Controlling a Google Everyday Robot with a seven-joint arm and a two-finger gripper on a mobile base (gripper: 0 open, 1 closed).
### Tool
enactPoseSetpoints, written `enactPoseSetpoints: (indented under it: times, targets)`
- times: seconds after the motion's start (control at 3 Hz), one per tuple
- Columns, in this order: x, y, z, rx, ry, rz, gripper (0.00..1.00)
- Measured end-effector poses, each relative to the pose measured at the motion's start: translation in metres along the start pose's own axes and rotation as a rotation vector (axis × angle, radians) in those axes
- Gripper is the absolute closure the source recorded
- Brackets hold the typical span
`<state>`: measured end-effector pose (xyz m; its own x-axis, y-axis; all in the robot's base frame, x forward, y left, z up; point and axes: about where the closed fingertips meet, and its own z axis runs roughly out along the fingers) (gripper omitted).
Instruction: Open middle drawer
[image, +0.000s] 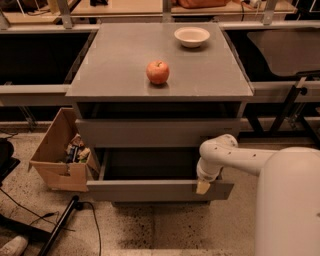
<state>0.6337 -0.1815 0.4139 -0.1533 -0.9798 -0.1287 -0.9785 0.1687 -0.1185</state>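
The grey cabinet (125, 75) stands in the middle of the camera view. The middle drawer (150, 190) is pulled out toward me, and its dark box interior (150, 164) shows behind its flat grey front. My gripper (202, 186) hangs from the white arm (235, 157) at the top edge of the drawer front, near its right end, and touches it. The taller uppermost drawer (157, 132) is closed above. The lowest drawer is hidden under the open middle one.
A red apple (157, 72) and a white bowl (192, 36) sit on the cabinet top. An open cardboard box (57, 155) of clutter stands on the floor at the left. A black pole (57, 230) and cables lie front left. My white body (290, 205) fills the right.
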Motion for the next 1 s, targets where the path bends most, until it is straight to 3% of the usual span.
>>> enactPoseSetpoints:
  times: [0.67, 1.0]
  targets:
    - [0.0, 0.0, 0.0, 0.0, 0.0, 0.0, 1.0]
    - [0.011, 0.037, -0.001, -0.041, 0.007, 0.012, 1.0]
